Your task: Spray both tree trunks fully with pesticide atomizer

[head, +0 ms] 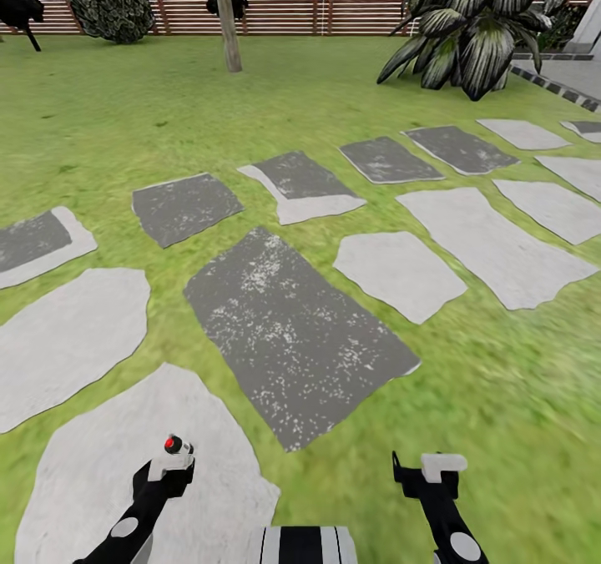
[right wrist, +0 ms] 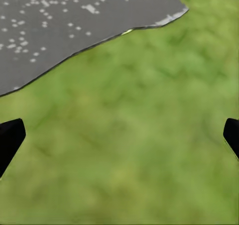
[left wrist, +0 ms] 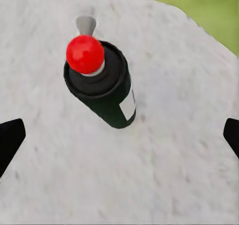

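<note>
Inspection of the lower left of the head view is showing the left gripper (head: 171, 465) hanging over a pale stone slab (head: 83, 472) set in the lawn (head: 509, 397). The pesticide atomizer (head: 173, 444) is showing there as a red knob just at the gripper's tip. In the left wrist view the pesticide atomizer (left wrist: 107, 88) is standing on the pale stone slab (left wrist: 164, 180), its dark body leaning slightly, its grey nozzle pointing away from the camera and a white mark showing on its side. The left gripper (left wrist: 119, 135) is standing wide, with its black fingertips (left wrist: 10, 137) lying at opposite edges of that view and well apart from the bottle; nothing is touching the bottle.

At the lower right of the head view the right gripper (head: 430, 468) is hanging over grass. The right wrist view is showing the right gripper (right wrist: 119, 135) spread wide as well, holding nothing, with lawn (right wrist: 139, 155) beneath it and the edge of a dark speckled slab (right wrist: 74, 25) just beyond.

That dark speckled slab (head: 292, 330) is occupying the centre of the head view, with further grey and pale stones running toward the upper right. At the top centre a bare grey-brown tree trunk (head: 226, 17) is rising from the grass in front of a slatted wooden fence (head: 342, 1). A short palm (head: 476, 26) is standing at the upper right.
</note>
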Controlling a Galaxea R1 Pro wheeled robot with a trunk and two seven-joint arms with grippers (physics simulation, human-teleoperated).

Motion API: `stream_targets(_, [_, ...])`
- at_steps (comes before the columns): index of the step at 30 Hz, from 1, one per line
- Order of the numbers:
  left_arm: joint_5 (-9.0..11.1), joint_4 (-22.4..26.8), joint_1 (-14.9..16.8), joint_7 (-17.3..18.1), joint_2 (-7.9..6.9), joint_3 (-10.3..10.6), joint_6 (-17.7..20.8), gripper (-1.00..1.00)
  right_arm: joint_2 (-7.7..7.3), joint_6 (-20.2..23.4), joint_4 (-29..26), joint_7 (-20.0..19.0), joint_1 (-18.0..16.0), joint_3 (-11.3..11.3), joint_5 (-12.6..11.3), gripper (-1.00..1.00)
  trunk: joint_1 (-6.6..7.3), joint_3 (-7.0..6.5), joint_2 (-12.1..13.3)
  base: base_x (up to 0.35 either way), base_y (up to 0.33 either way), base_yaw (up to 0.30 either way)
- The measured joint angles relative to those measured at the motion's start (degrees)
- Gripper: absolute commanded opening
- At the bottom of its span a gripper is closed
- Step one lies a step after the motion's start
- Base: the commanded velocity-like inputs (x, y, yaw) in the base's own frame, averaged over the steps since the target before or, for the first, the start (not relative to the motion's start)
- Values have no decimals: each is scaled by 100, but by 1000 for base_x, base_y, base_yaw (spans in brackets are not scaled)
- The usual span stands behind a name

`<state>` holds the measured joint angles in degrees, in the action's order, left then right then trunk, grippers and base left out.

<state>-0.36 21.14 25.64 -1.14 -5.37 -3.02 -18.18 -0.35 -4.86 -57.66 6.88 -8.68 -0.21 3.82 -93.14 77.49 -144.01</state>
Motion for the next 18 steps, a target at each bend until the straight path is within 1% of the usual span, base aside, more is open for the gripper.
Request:
stream_targets(2, [0,0,0,0,0,0,0,100,0,1,-1,0,0,1,0,100,-1,0,0,234,0,0])
stream_targets(4, [2,0,0,0,0,0,0,100,0,-2,-2,0,0,1,0,100,-2,0,0,87,0,0])
stream_targets(7, [5,0,0,0,-4,-5,0,100,0,-5,3,0,0,8,0,100,-3,0,0,20,0,52])
stream_targets(11, [5,2,-1,0,-8,-8,1,100,0,-5,0,0,-1,10,0,100,-3,0,0,4,0,195])
stream_targets(13, [5,1,-1,0,-9,-9,0,100,0,-5,2,0,0,10,0,100,-3,0,0,1,0,104])
stream_targets(18, [5,0,0,0,-9,-9,0,100,0,-5,3,0,0,9,0,100,-3,0,0,0,0,25])
